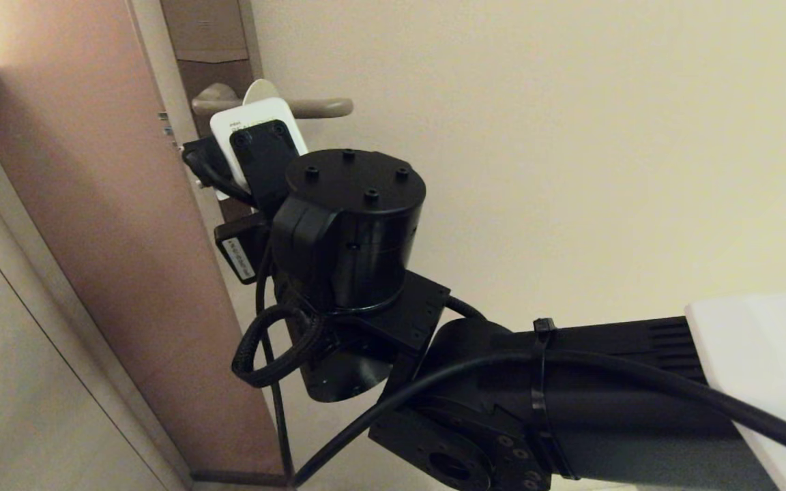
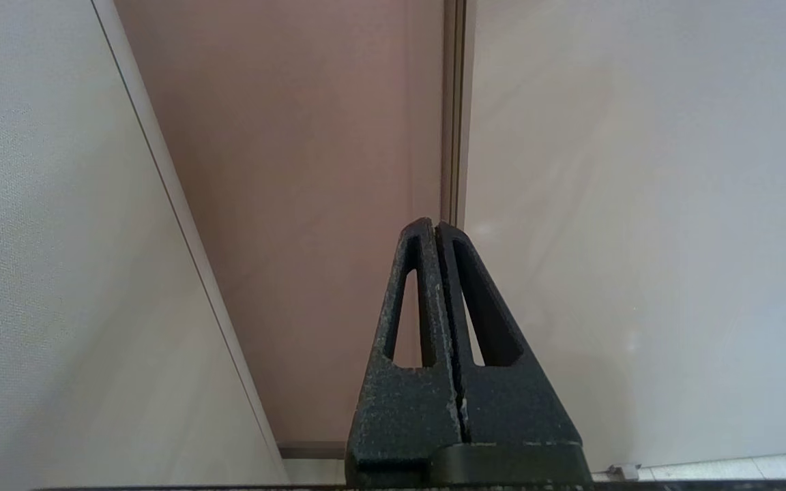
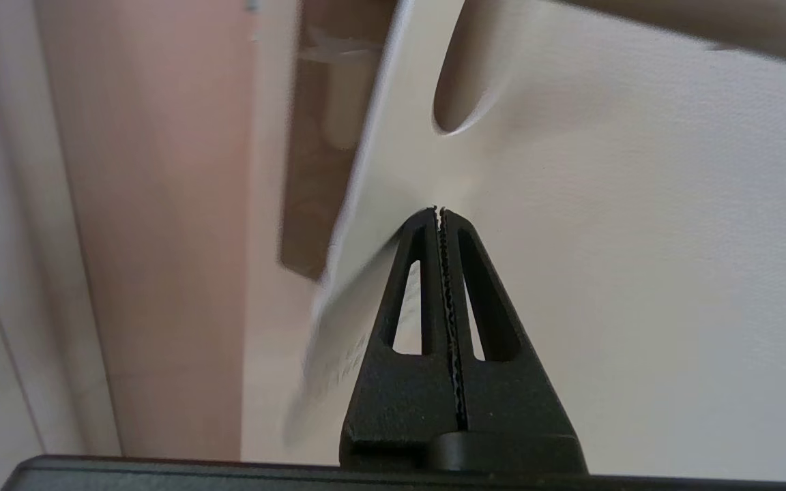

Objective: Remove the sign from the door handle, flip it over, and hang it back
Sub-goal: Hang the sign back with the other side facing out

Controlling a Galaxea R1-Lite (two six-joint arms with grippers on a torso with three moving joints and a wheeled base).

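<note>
The sign shows its off-white face at the door handle, a beige lever on a brown plate. Its rounded top rises above the lever and its body hangs below; whether the lever passes through the hole I cannot tell. My right arm reaches up to it and hides the fingers in the head view. In the right wrist view the right gripper is shut on the sign just below its oval hole, and the card creases at the tips. The left gripper is shut and empty.
The pinkish-brown wall stands left of the handle plate, with the cream door leaf to the right. A white part of my body fills the lower right. The parked left gripper faces the door's lower part near the floor.
</note>
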